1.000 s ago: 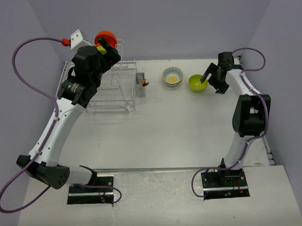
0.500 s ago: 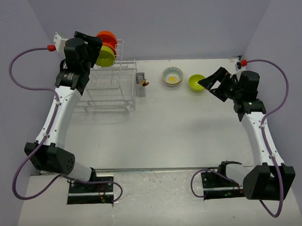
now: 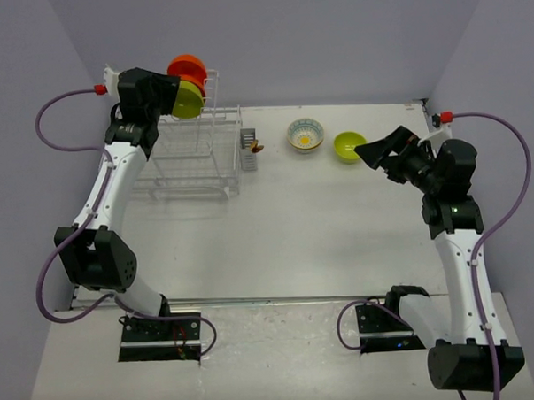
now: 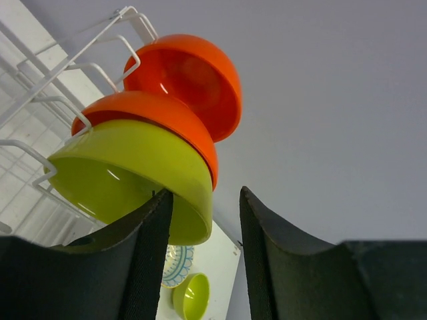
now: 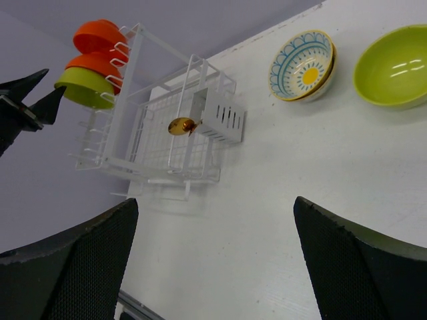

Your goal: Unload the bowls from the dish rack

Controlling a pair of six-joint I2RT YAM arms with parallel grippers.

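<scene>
The white table [image 3: 295, 225] carries the white wire dish rack [image 3: 194, 159] at its far left, a low tray with a taller slotted tier rising at the back. The left arm [image 3: 107, 189] reaches up to that tier, and the left gripper [image 4: 205, 200] sits at the bowls held there. Its fingers are moderately parted with nothing pinched. The lower rim of the rack's lime-green bowl [image 4: 127, 173] just enters the gap beside one finger, but whether they touch cannot be told. The right arm [image 3: 455, 236] stands at the right side, and the right gripper [image 5: 215, 203] hangs wide apart above bare tabletop, holding nothing. Three bowls stand on edge in the upper tier, close together: two orange-red bowls [image 4: 193, 77] stacked highest, with the lime-green one below them. Three more bowls rest upright on the table well to the right of the rack: a flower-patterned bowl [image 3: 305, 134] with a bluish rim, nested in another bowl, and just beside it on the right a second lime-green bowl [image 3: 349, 146], near the right gripper. A small grey cutlery holder [image 5: 223, 120] hangs on the rack's right end. A tiny golden-brown object [image 5: 180, 127] sits next to the holder, too small to identify.
</scene>
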